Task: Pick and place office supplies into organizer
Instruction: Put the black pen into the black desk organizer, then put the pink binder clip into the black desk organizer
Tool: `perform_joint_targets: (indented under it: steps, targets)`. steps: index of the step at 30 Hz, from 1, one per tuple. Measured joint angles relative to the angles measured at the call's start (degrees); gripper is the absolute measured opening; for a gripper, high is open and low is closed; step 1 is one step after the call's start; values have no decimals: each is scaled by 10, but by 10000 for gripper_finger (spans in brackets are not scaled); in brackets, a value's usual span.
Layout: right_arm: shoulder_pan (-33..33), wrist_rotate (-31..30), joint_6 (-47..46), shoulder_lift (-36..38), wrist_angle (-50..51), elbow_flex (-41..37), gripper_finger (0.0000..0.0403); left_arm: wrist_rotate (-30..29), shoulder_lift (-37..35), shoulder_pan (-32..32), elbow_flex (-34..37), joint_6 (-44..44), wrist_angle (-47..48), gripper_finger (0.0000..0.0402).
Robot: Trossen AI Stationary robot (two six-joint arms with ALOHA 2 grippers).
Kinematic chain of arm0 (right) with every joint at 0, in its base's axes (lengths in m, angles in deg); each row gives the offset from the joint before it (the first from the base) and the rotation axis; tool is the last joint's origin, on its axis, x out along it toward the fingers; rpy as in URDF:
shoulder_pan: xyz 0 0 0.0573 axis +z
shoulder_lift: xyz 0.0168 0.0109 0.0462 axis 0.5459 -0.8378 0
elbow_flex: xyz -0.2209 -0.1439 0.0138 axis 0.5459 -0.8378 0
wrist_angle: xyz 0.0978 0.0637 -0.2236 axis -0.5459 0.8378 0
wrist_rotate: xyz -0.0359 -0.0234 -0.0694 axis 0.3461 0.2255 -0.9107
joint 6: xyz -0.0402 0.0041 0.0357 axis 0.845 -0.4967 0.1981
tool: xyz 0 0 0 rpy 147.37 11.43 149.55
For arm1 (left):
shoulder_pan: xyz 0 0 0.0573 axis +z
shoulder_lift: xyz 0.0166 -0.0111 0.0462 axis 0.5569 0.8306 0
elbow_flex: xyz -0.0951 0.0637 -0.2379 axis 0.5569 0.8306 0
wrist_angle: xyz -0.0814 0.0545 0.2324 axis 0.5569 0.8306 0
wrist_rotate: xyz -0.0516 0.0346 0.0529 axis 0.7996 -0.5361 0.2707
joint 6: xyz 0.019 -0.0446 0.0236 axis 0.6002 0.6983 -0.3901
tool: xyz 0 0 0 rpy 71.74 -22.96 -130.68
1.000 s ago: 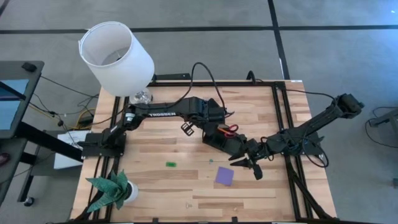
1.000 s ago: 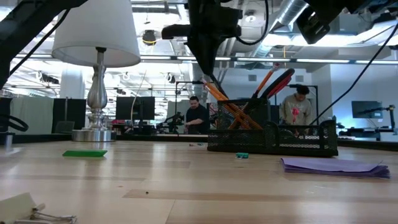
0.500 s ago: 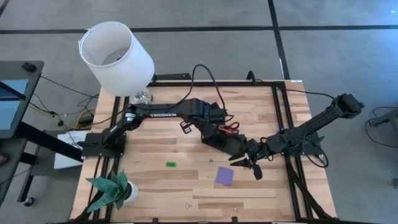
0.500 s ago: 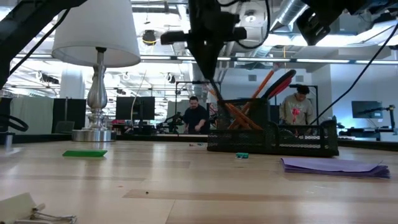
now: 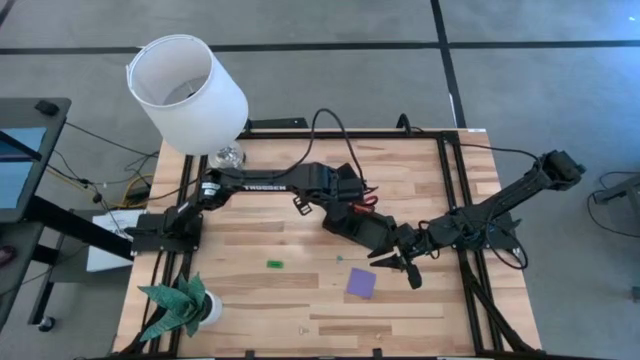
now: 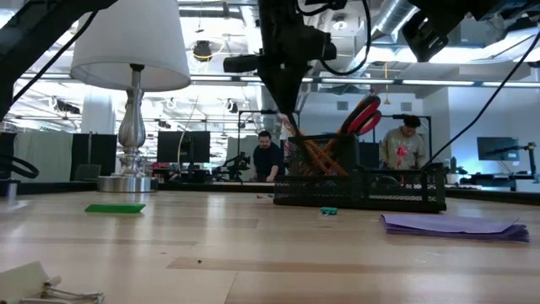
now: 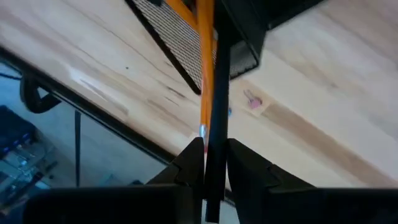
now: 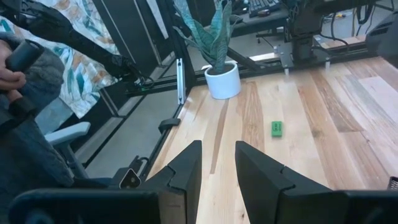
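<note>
Light wood table [image 5: 300,300], open-plan office behind. Black mesh organizer [image 6: 359,187] mid-table already holds red-handled scissors [image 6: 363,114], orange pencils [image 6: 314,154]. Left gripper [image 7: 214,163] above it pinching black pen [image 7: 217,106]; right gripper [image 8: 217,163] parted, empty. Purple square note pad [image 5: 361,282], small green piece [image 5: 274,264] left.

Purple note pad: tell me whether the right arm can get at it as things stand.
Probably yes. The purple note pad lies flat on bare table, nothing on it, and the right gripper hangs beside it, open and empty. The organizer and the left gripper, holding a black pen, sit farther back.
</note>
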Motion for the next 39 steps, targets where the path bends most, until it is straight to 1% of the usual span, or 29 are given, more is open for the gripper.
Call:
perform_joint_targets:
  steps: [5,10,18,22,27,30,34,37,39]
  targets:
    - [0,0,0,0,0,0,93,4,0,-6,0,54,-26,64]
    - [0,0,0,0,0,0,93,15,0,-12,0,87,-27,77]
    - [0,0,0,0,0,0,93,13,0,-24,0,140,-37,108]
    - [0,0,0,0,0,0,93,-14,0,-35,0,215,-37,117]
    - [0,0,0,0,1,0,93,-99,-7,-62,0,329,18,118]
    - [0,0,0,0,1,0,93,-111,-28,-74,0,409,46,119]
    - [0,0,0,0,2,0,93,-91,-73,-80,0,484,77,119]
    - [0,0,0,0,2,0,93,-90,-125,-84,0,542,125,119]
    - [-1,0,0,0,3,0,93,-90,-165,-86,0,583,130,119]
